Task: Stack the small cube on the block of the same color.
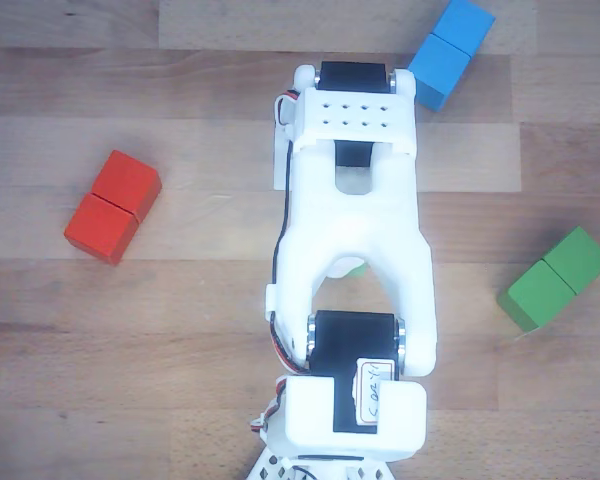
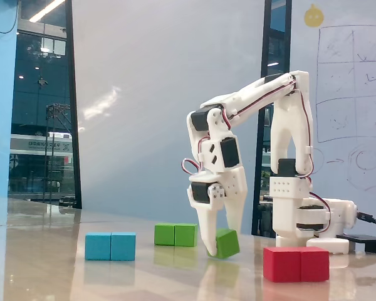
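In the fixed view, my gripper points down and is shut on the small green cube. The cube is tilted and sits at or just above the table surface. The green two-segment block lies behind and to the left of the cube, apart from it. In the other view, the white arm covers the gripper. Only a sliver of the small cube shows through the arm's opening. There the green block lies far right, well apart from the cube.
A red two-segment block lies left of the arm and a blue one at the top right. In the fixed view the blue block is front left and the red block front right. The arm's base stands at the right.
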Robot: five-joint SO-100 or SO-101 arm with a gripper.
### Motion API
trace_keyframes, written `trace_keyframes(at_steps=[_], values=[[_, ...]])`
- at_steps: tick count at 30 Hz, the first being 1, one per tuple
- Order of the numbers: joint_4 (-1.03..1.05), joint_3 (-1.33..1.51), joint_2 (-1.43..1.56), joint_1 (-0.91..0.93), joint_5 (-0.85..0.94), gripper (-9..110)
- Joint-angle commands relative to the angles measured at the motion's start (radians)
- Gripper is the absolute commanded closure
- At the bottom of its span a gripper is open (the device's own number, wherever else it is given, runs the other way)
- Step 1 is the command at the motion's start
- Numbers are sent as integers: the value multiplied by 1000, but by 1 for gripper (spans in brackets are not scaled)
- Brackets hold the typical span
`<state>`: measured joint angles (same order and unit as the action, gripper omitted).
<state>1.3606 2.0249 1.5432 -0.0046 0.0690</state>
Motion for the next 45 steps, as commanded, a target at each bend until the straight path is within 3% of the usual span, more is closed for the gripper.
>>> trace_keyframes(at_steps=[1, 9, 17, 30, 45], values=[[21, -156, 32, 5, -6, 97], [153, -433, 32, 64, 5, 97], [245, -646, 29, 296, 8, 97], [242, -673, -37, 692, 9, 97], [261, -672, -153, 785, 6, 97]])
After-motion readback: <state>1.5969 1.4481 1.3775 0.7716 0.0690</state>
